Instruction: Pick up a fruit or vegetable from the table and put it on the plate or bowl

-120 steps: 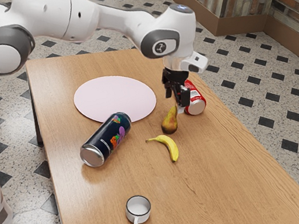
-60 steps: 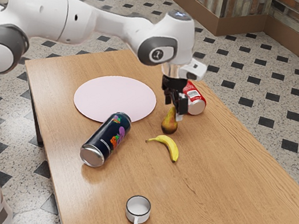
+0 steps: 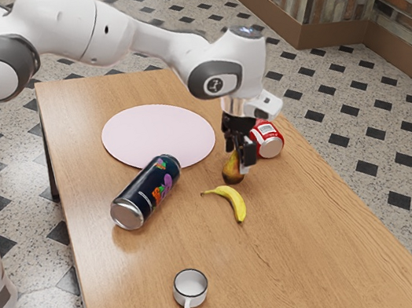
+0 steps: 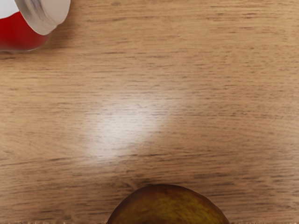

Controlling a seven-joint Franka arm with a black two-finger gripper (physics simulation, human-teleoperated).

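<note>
Straddling the top of the pear (image 3: 230,175), my tool (image 3: 239,156) hangs low with its fingers spread, not pinching the fruit as far as I can see. The pear stands on the table (image 3: 303,249), between the pink plate (image 3: 157,133) and the red can (image 3: 268,140), near the banana (image 3: 231,197).
</note>
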